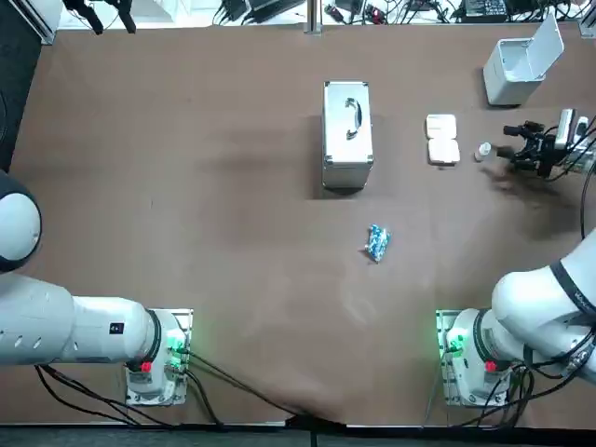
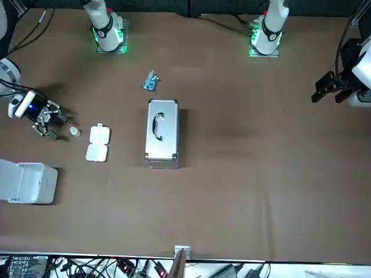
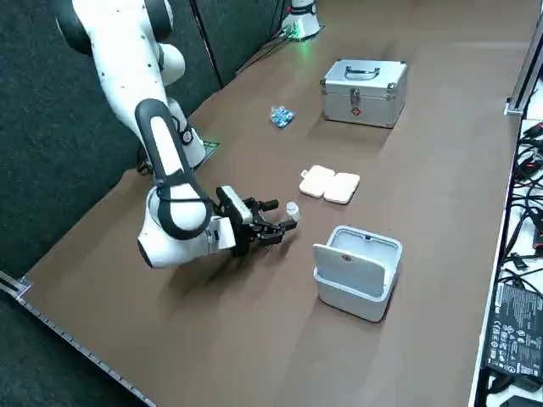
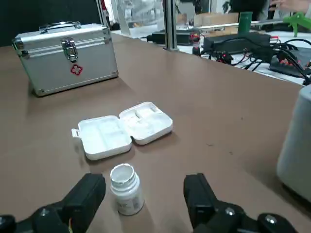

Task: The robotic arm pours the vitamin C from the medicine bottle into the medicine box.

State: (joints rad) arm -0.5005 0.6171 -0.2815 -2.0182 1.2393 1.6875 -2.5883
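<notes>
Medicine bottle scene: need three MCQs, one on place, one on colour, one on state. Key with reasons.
1. Where is the medicine bottle?
A) on top of the metal case
B) upright just in front of the right end effector, near the medicine box
C) inside the medicine box

2. What colour is the cross on the metal case?
A) red
B) green
C) blue

3. What state is the right end effector in?
A) shut on the medicine bottle
B) shut, empty
C) open, gripping nothing

Key:
1 B: the wrist view shows the bottle standing ahead of the fingers, with the medicine box lying open beyond it.
2 A: a red cross shows on the case's front.
3 C: the fingers are spread apart and neither touches the bottle.
</notes>
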